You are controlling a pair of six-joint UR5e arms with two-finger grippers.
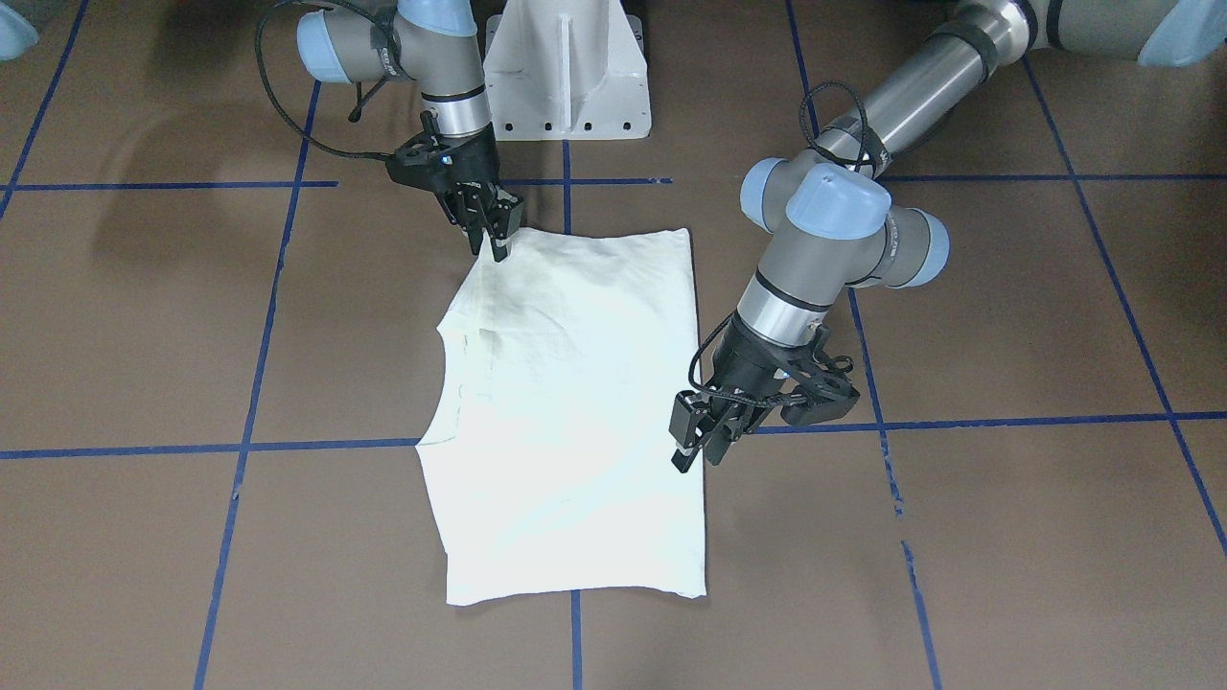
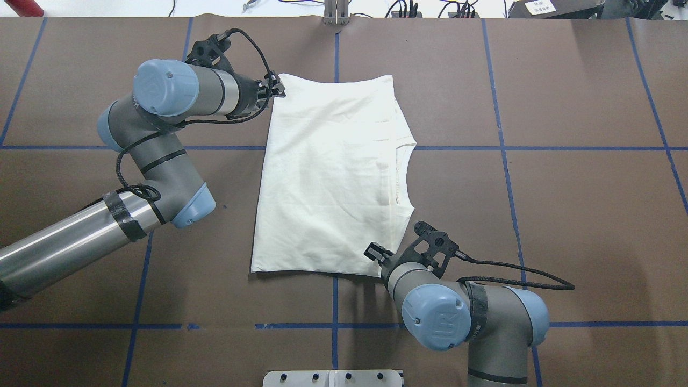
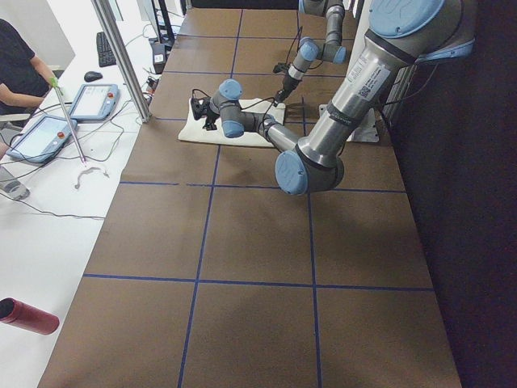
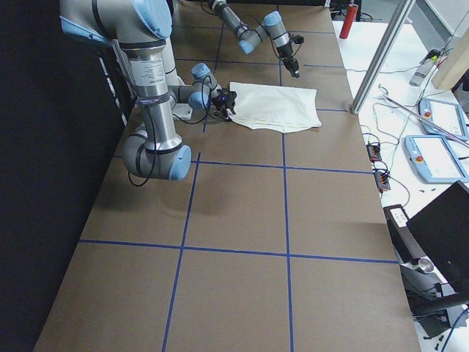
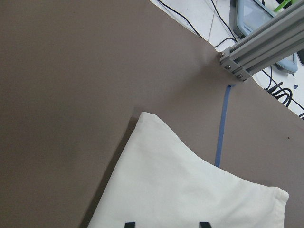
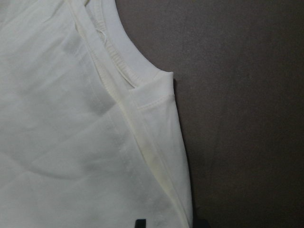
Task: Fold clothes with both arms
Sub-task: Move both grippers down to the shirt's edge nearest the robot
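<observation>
A white T-shirt [image 2: 328,177] lies folded flat on the brown table, its neckline [image 2: 406,172] on the robot's right. It also shows in the front-facing view [image 1: 575,412]. My left gripper [image 2: 275,88] is open and hovers at the shirt's far left corner; in the left wrist view [image 5: 166,224] its fingertips stand apart over the cloth [image 5: 190,190]. My right gripper [image 2: 376,252] is open at the shirt's near right corner, by the shoulder seam [image 6: 152,99]. In the front-facing view the left gripper [image 1: 697,452] is at the shirt's right edge and the right gripper [image 1: 491,244] is at its top left corner.
The white pedestal [image 1: 566,72] stands at the robot's base. Blue tape lines [image 2: 537,148] grid the table. An aluminium post [image 5: 261,42] stands at the far edge. An operator's bench with teach pendants [image 3: 93,101] and a red bottle [image 3: 28,315] lies beyond it.
</observation>
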